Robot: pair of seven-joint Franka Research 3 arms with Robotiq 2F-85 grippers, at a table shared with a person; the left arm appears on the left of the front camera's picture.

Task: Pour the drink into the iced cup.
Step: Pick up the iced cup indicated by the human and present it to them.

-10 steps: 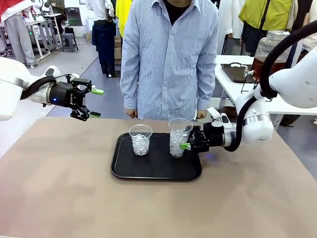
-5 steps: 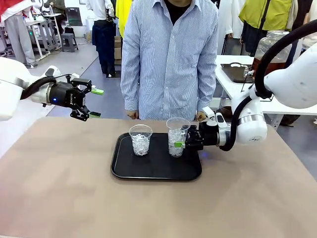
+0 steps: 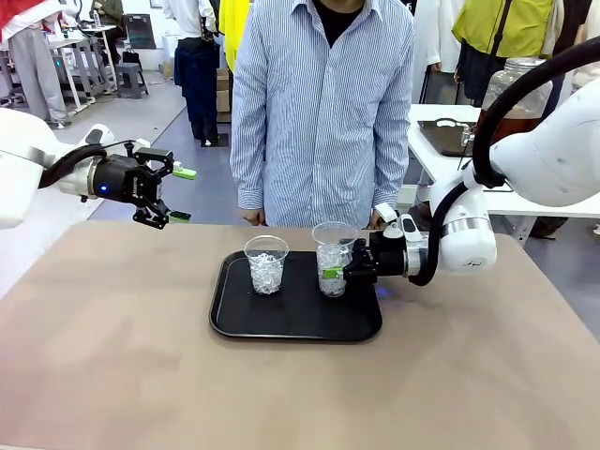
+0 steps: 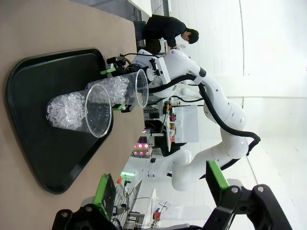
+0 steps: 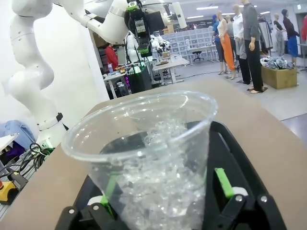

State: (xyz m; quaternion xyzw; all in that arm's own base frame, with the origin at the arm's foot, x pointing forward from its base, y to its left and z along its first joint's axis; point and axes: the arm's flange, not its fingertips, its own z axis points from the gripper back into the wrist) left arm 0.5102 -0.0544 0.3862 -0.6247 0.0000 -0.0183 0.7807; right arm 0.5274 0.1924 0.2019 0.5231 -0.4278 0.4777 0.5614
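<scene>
Straddling iced cup (image 3: 335,240) at 3 o'clock on tray (image 3: 291,321) w/ R gripper (image 3: 332,270), spread wide, not clamped. Hovering w/ L gripper (image 3: 183,195) at 10 o'clock of table (image 3: 112,356), released & empty. 2nd cup (image 3: 266,264) at tray's 9 o'clock.

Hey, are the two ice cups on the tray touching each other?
Apart. The front view shows a strip of bare tray between the left cup and the right cup.

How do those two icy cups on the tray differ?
The right cup stands between the right tool's open fingers; the left cup stands free. The right cup's rim sits higher than the left cup's. Both are clear, upright on the black tray, holding ice but no drink.
</scene>
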